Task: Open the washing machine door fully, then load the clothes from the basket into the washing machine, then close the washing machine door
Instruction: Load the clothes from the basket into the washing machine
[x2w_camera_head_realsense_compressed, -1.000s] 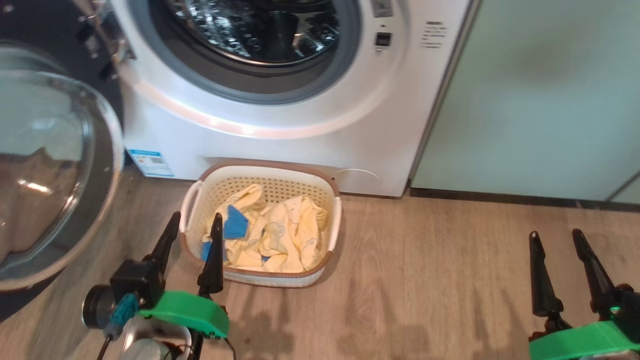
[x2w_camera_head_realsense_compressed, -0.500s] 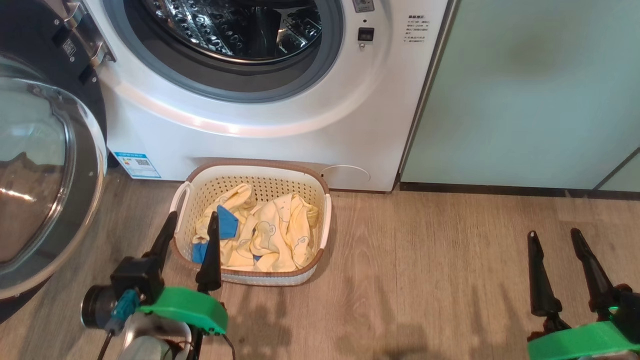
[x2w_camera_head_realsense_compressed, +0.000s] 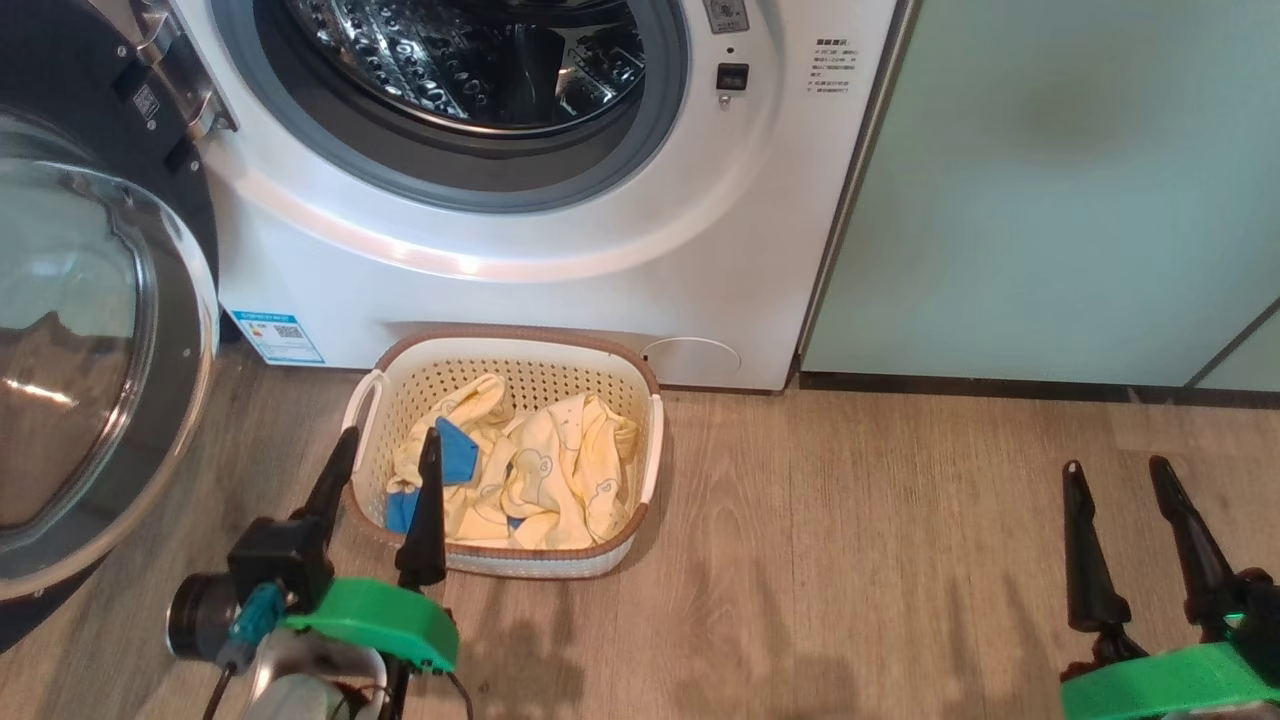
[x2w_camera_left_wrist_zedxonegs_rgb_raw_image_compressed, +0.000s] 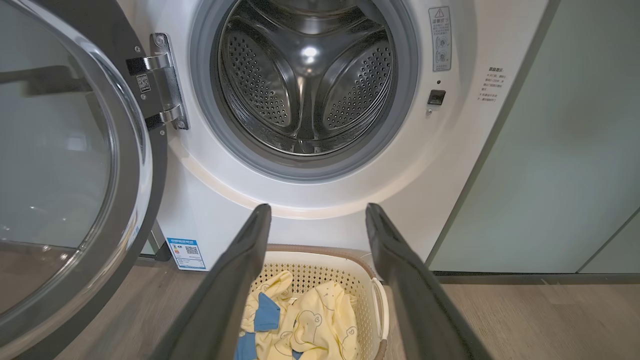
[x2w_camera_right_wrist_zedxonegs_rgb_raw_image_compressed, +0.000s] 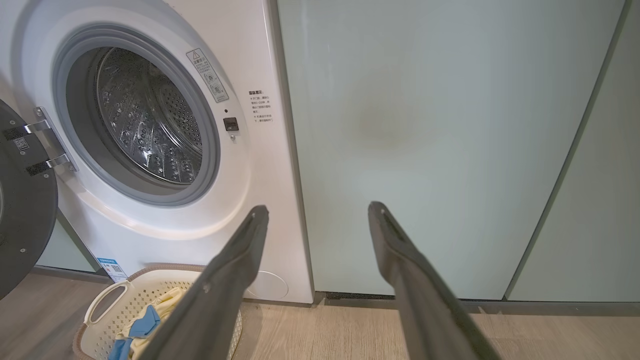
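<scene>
The left gripper (x2w_camera_head_realsense_compressed: 391, 435) hangs nearest the viewer, above the near-left corner of the basket (x2w_camera_head_realsense_compressed: 520, 333). Its two long dark fingers are spread apart and hold nothing. In the head view one fingertip lines up with the basket's left rim and the other with the clothes (x2w_camera_head_realsense_compressed: 545, 480). The right gripper (x2w_camera_head_realsense_compressed: 1115, 465) hovers well to the right of the basket, over bare wooden floor (x2w_camera_head_realsense_compressed: 850, 560), its fingers likewise parted and empty.

The basket stands on the floor. It is a small cream plastic tub with perforated sides, a brown rim and a white handle at each side. Inside it lies a crumpled pile of pale yellow clothes with faint bear outlines. Bright blue patches show toward the basket's left side.

Just behind the basket rises the white washing machine (x2w_camera_head_realsense_compressed: 560, 300). The basket's far rim sits close against its front, though whether the two touch cannot be told. A small blue sticker (x2w_camera_head_realsense_compressed: 277, 337) sits low on the machine, behind and left of the basket. Higher up, the round opening is uncovered, ringed in grey rubber (x2w_camera_head_realsense_compressed: 450, 195), with the shiny perforated steel drum (x2w_camera_head_realsense_compressed: 480, 60) visible inside.

The washing machine door (x2w_camera_head_realsense_compressed: 90, 380) is swung wide open to the left of the basket, held by a metal hinge (x2w_camera_left_wrist_zedxonegs_rgb_raw_image_compressed: 167, 82). Its bulging clear glass window and dark inner face show. Behind and right of the basket stand pale green cabinets (x2w_camera_head_realsense_compressed: 1050, 200).
</scene>
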